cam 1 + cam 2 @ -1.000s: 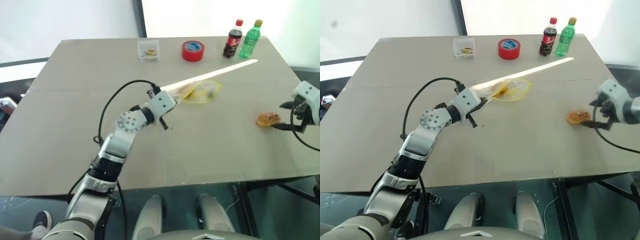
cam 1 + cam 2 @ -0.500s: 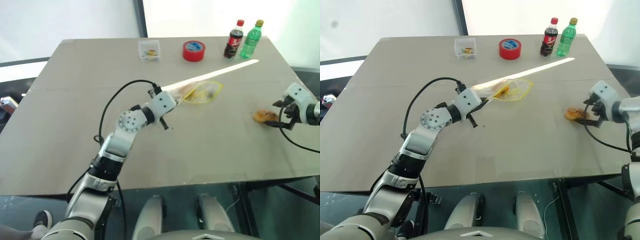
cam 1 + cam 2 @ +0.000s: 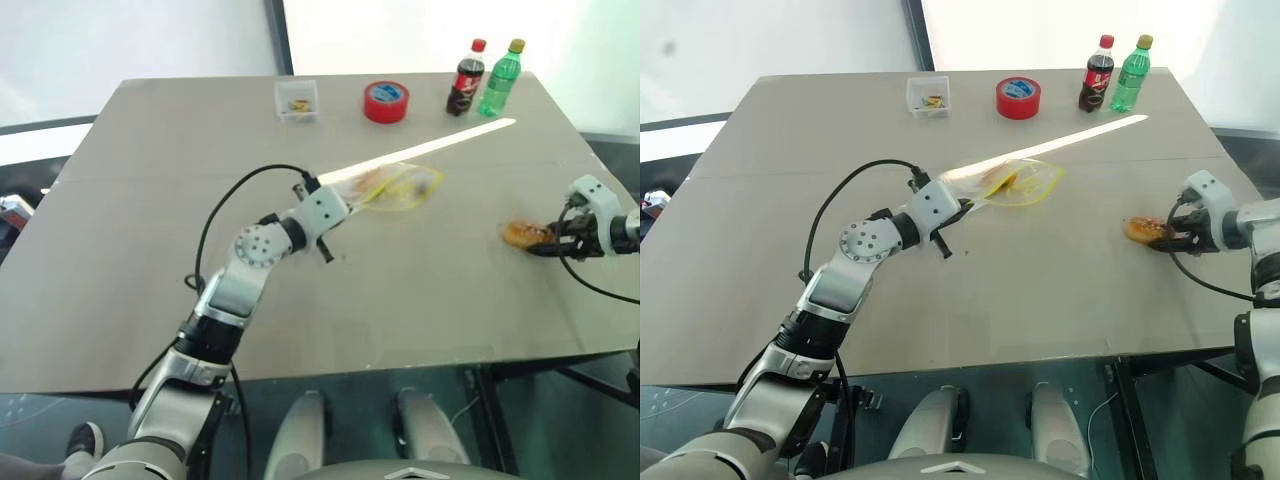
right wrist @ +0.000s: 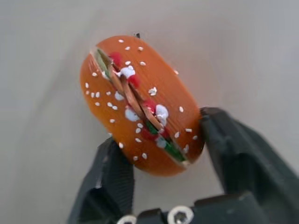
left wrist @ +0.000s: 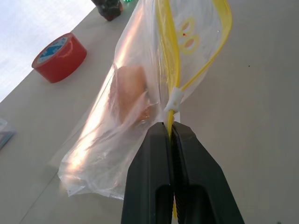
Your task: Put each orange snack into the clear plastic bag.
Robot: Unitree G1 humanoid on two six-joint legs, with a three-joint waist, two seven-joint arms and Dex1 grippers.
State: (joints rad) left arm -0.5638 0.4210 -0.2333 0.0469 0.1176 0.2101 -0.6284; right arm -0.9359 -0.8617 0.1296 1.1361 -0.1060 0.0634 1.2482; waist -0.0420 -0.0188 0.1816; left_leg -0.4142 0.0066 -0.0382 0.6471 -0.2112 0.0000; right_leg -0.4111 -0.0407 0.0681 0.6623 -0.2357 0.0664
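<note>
My left gripper (image 5: 170,133) is shut on the yellow strip of the clear plastic bag (image 3: 402,186), holding it up at the table's middle. One orange snack (image 5: 131,93) lies inside the bag. The other orange snack (image 4: 140,102), burger-patterned with white speckles, sits on the table at the right (image 3: 520,234). My right gripper (image 4: 161,130) is closing on it, one black finger at each side, reaching in from the right edge (image 3: 1167,236).
At the table's far edge stand a small clear box (image 3: 297,100), a red tape roll (image 3: 386,102), a cola bottle (image 3: 465,78) and a green bottle (image 3: 502,78). The table's right edge runs just behind my right wrist.
My right gripper moved in over the snack at the right and went from wide open to partly closed at its sides. The snack shifted slightly left. The left arm and bag stayed still.
</note>
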